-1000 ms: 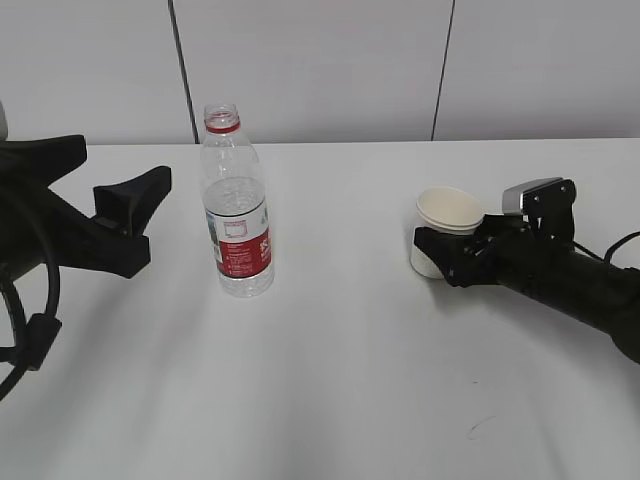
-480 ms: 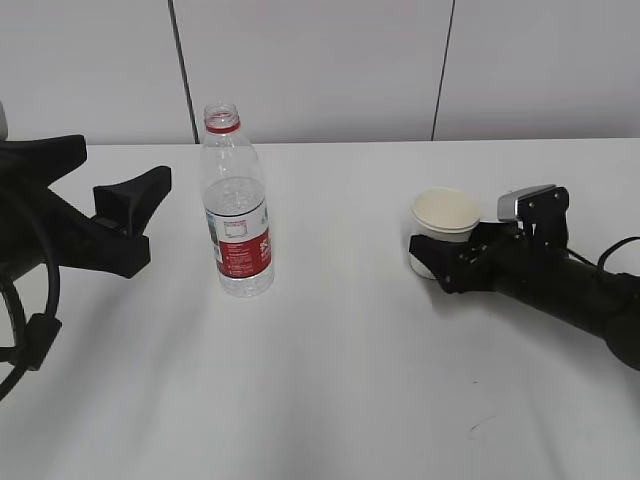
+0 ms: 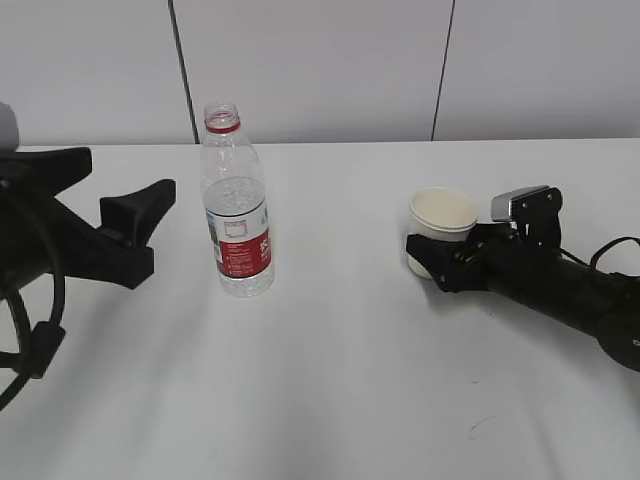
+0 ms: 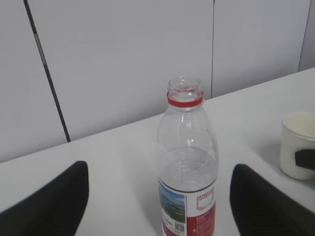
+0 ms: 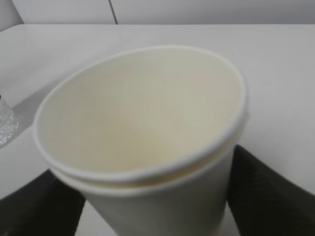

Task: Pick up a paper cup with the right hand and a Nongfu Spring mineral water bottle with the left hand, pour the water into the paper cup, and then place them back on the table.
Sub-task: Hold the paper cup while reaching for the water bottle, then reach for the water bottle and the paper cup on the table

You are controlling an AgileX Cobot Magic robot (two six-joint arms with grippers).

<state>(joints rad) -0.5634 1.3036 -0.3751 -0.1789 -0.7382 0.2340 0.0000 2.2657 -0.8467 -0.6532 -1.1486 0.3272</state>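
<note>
Exterior view: right hand (image 3: 432,262) low on the table (image 3: 330,390), jaws either side of the paper cup's (image 3: 440,228) lower body, seemingly closed on it, cup upright and apparently resting on the surface. Left hand (image 3: 135,225) well apart from the Nongfu Spring mineral water bottle (image 3: 237,205), jaws spread, nothing between them; bottle upright, uncapped, beyond the fingertips toward the table's middle. Judged: cup grasp in hand, bottle pick not yet made; next calls for advancing the left jaws around the bottle's body and closing, then lifting both

Left wrist view: bottle (image 4: 187,162) centred ahead of the spread jaws, not yet between them; open neck and water (image 4: 186,172) level near mid-height plain here, visible from outside too. Cup (image 4: 298,145) beyond the right-hand jaw

Right wrist view: cup (image 5: 142,142) fills the space between the two dark fingers (image 5: 268,189), flanks touching or nearly so; interior dry and empty, something no other camera shows. Contact with the table hidden
</note>
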